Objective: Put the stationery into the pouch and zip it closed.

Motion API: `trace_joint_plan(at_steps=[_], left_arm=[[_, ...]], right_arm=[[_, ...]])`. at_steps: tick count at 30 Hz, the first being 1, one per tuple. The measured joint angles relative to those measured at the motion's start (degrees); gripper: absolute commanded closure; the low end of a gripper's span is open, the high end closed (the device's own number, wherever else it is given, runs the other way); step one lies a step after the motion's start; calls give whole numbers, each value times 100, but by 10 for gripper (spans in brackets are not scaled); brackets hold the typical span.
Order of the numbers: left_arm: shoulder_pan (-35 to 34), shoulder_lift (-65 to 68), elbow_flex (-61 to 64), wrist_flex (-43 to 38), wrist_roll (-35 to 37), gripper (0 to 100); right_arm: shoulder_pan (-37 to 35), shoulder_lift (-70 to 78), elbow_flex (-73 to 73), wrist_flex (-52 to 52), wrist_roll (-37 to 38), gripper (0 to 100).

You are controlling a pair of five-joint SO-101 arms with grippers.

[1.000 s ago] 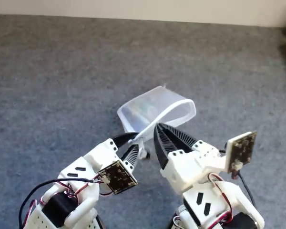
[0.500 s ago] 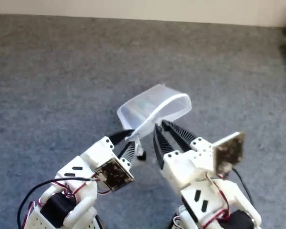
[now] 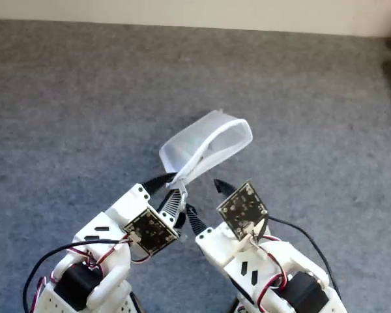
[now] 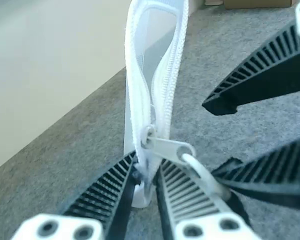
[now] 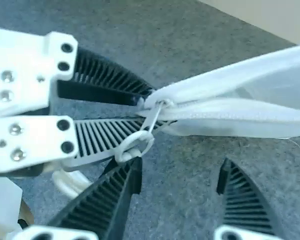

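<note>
Your left gripper clamps the pouch at its zipper pull end, and the pouch's long axis points away from that gripper. Right gripper spread wide beside that pull. Pouch contents unclear.

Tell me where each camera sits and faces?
High view: fixed above both white arms, looking down at grey felt table and translucent white zip pouch.
Left wrist view: wrist-mounted, looking along black ribbed left gripper clamping the pouch.
Right wrist view: wrist-mounted, past open right gripper toward whitish zipper pull.
Shared: both wrist views show that pull.
</note>
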Motion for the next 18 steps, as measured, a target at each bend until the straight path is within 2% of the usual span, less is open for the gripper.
trace_joint_plan(at_steps=[7,14,18], left_arm=[[0,0,0,0,0,994],[0,0,0,0,0,994],[0,0,0,0,0,994]], right_arm=[[-62,-9,18,35,0,757],[-141,-9,-281,914,35,757],[-176,-9,-492,993,35,757]])
